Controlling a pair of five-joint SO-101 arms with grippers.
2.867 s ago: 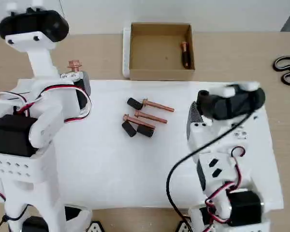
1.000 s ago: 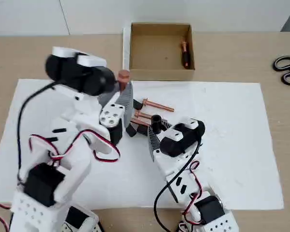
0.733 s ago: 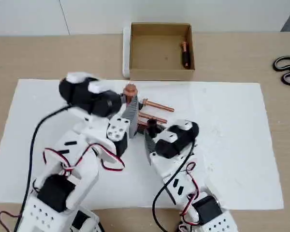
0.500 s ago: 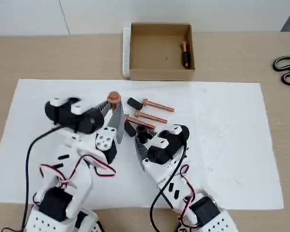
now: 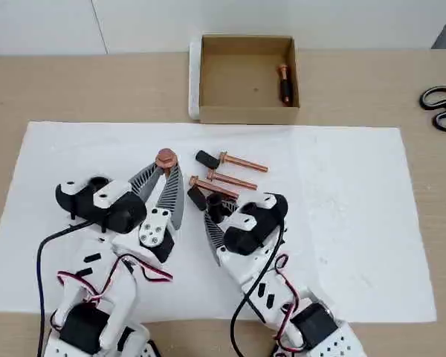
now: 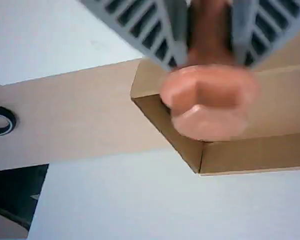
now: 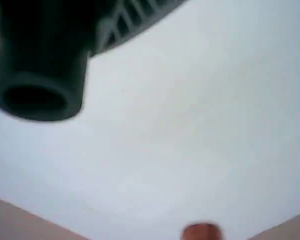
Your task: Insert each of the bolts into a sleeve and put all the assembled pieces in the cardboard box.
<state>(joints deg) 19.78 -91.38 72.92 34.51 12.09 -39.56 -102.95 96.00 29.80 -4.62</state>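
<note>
White paper (image 5: 357, 223) covers the table (image 5: 97, 82). From above, the left gripper (image 5: 166, 169) clamps a bolt (image 5: 166, 158), head up, and the right gripper (image 5: 215, 211) just beside it pinches a sleeve (image 5: 213, 201). Left wrist: the bolt head (blurred), with the cardboard box (image 6: 240, 150) beyond the gripper. Right wrist: the sleeve's bore faces outward.

Bright even light; faint soft shadows on white sheet (image 5: 372, 223).

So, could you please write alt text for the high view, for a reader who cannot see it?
Two robot arms lean over a white sheet: the left gripper holds a copper bolt, the right gripper a black sleeve. Just beyond lie loose bolts and loose sleeves; the cardboard box farther back holds one assembled piece.
</note>
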